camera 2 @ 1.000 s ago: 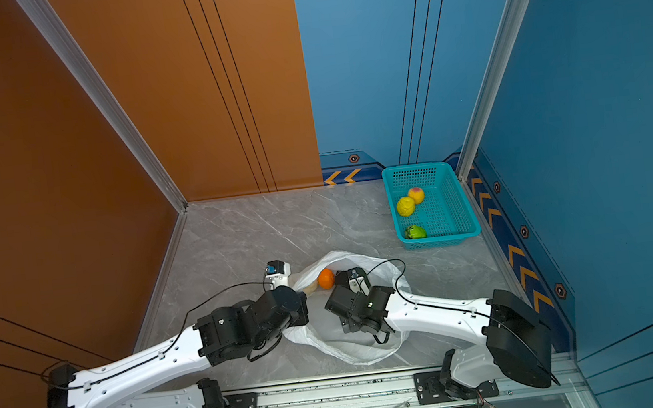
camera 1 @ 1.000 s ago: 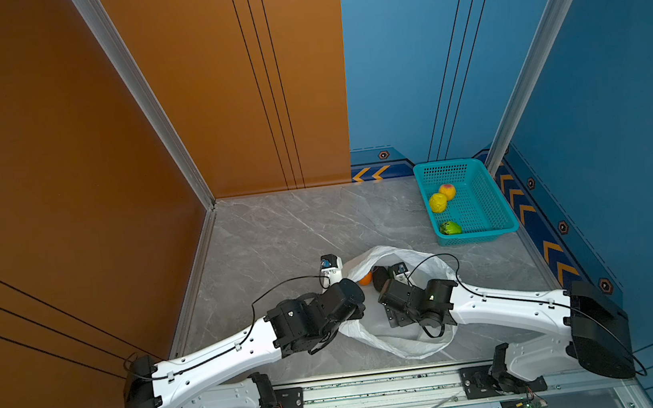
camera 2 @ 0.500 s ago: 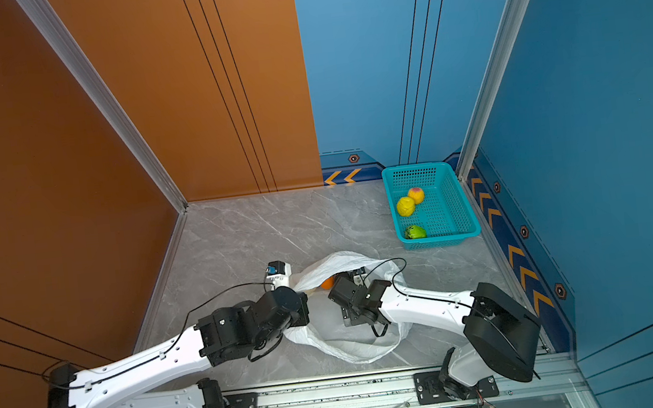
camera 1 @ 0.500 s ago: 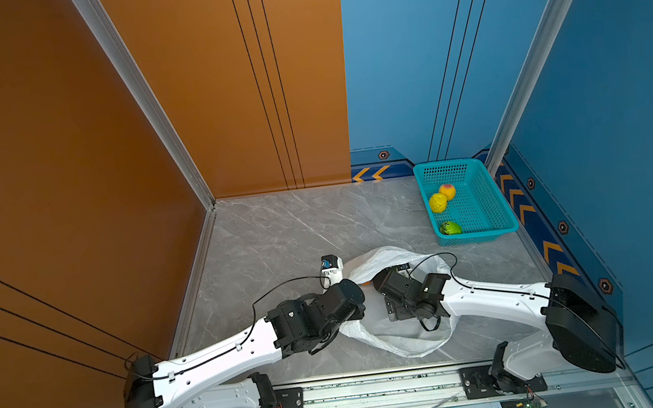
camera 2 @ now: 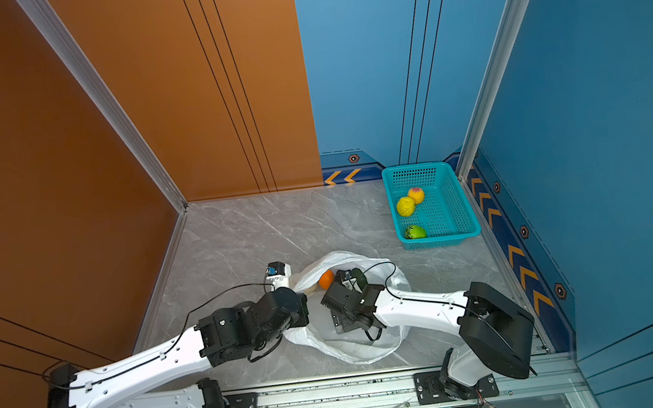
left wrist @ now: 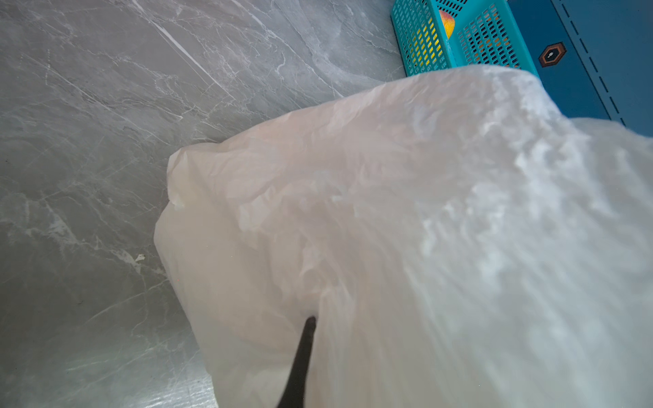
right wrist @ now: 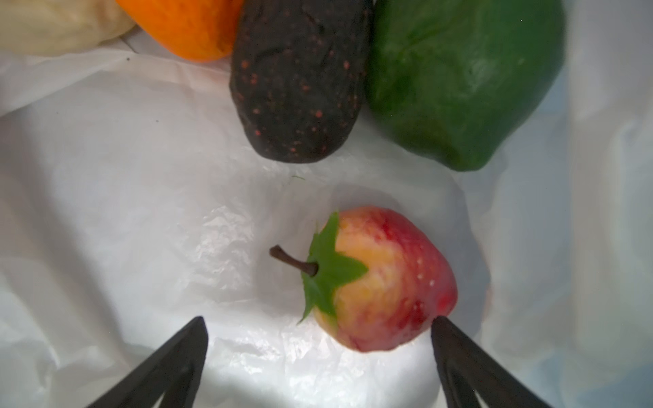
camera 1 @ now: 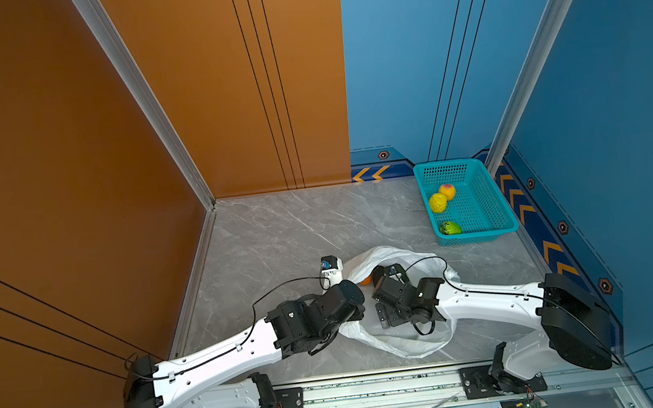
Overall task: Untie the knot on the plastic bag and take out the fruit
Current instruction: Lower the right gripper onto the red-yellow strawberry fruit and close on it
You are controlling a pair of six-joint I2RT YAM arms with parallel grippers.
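Just changed: over the last second the right arm's rear housing has swung inward, its wrist has tipped down into the bag, and its claw has finished spreading. The basket's three fruits have stayed put.
Right claw: the right claw [right wrist: 318,321] gapes at full width and is empty. Its tips straddle the red-pink strawberry-like fruit [right wrist: 388,282], and one tip is just at the skin.
Left claw: the left claw [left wrist: 309,323] is closed tight. It seems to be pinching the bag's film at the bag's 9 o'clock edge in both top views, propping the mouth.
Knot: no knot shows; the mouth stands open.
Plastic bag: the plastic bag [camera 1: 399,345] lies on the table [camera 1: 278,235] between the arms.
Fruit inside: black avocado-like fruit [right wrist: 300,81], dark green fruit [right wrist: 459,77], orange [camera 2: 326,279] at the bag's 10 o'clock, and cream-white fruit [right wrist: 53,28].
Fruit out: the teal basket [camera 1: 497,210], at 1 o'clock from the bag, holds a yellow bumpy fruit [camera 1: 437,203], a peach [camera 1: 447,190] and a bright green fruit [camera 1: 449,228].
Meaning: untying looks done and emptying is partway. This reads as the approach for the next pick. Closing now risks catching film under the fruit.
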